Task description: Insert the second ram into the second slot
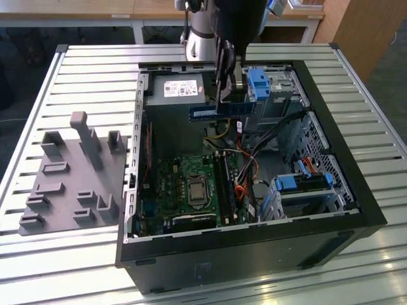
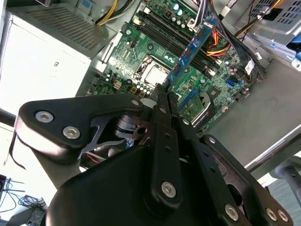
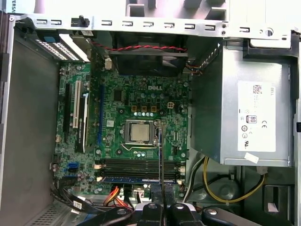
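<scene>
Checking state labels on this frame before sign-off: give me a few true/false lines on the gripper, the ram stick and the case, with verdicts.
1. The gripper is shut on the second ram. True.
2. The second ram is seated in a slot on the motherboard. False: it hangs in the gripper above the open computer case, well clear of the board.
3. The computer case lies open, with the motherboard exposed. True.
4. The grey fixture plate lies to the exterior view's right of the case. False: it lies to the exterior view's left of it.
</scene>
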Available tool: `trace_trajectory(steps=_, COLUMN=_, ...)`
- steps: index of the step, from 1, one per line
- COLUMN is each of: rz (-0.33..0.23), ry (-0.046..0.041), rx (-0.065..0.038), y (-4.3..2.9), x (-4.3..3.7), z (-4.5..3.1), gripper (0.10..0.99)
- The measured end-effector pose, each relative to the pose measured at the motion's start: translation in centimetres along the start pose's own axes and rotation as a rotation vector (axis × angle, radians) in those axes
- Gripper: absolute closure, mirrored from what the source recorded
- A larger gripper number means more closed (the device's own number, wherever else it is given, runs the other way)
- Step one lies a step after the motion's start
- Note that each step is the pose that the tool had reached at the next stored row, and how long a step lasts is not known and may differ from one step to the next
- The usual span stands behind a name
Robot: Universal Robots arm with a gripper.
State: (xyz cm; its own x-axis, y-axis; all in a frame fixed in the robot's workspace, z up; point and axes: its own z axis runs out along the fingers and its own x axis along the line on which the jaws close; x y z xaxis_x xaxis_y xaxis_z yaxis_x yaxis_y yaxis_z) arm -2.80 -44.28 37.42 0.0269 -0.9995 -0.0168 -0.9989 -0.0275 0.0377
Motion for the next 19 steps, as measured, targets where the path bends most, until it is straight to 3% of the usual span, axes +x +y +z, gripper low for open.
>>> trace_trajectory(steps=10, rz=0.0, ry=0.0, rx=0.0, y=0.03, x=0.81, z=-0.01, gripper=0.957)
trace_trajectory(steps=19, rz=0.008, ry=-0.0003, rx=0.0, y=0.03, x=0.88, z=-0.01, gripper=0.957)
